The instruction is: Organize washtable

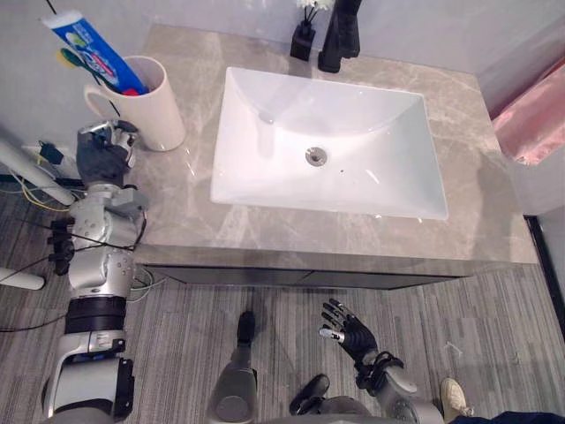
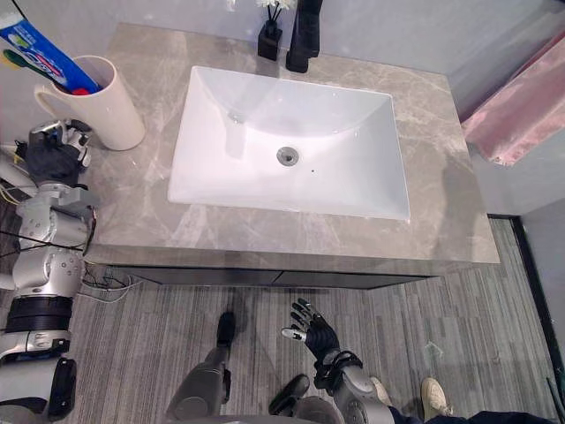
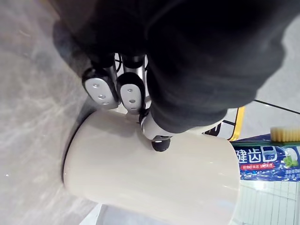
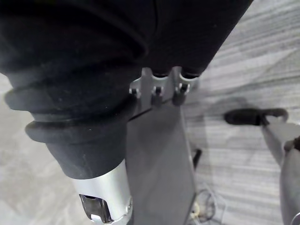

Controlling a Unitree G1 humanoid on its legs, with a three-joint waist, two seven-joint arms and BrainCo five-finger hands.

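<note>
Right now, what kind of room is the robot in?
Most likely a bathroom: a white sink sits in a grey stone counter, a black tap stands behind it, and a cream mug holds toothpaste.

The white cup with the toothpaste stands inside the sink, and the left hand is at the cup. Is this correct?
Not quite. The white cup with the toothpaste stands on the counter, left of the sink, not inside it, as the left eye view shows. The left hand is at the cup, as you say.
</note>
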